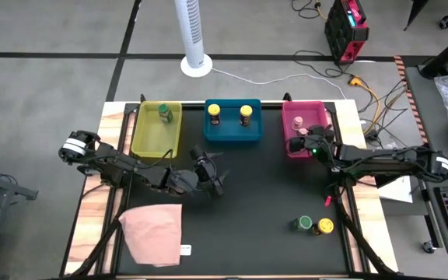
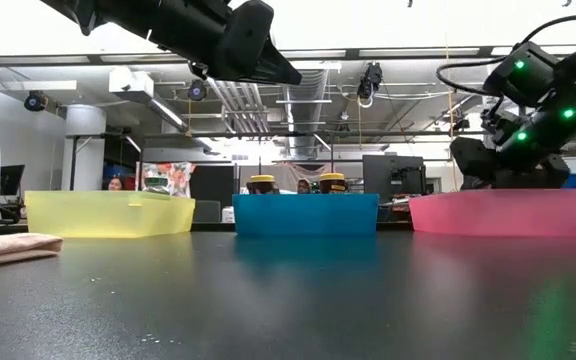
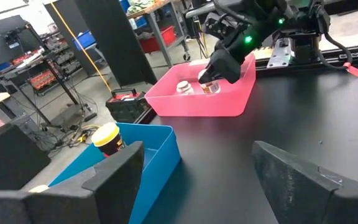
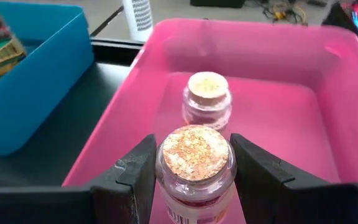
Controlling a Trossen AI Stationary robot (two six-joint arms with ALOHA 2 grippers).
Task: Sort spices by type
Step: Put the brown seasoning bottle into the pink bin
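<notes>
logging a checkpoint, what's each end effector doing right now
Left end effector: open, holding nothing, above the table in front of the blue bin.
Right end effector: closed on a cork-lidded spice jar inside the pink bin.

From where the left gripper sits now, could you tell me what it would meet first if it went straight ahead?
Probably the pink bin: the open left gripper points across bare table toward it, passing beside the blue bin; depth is uncertain.

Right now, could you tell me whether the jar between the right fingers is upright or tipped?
Upright: the jar stands lid-up between the right gripper's fingers, over the pink bin.
</notes>
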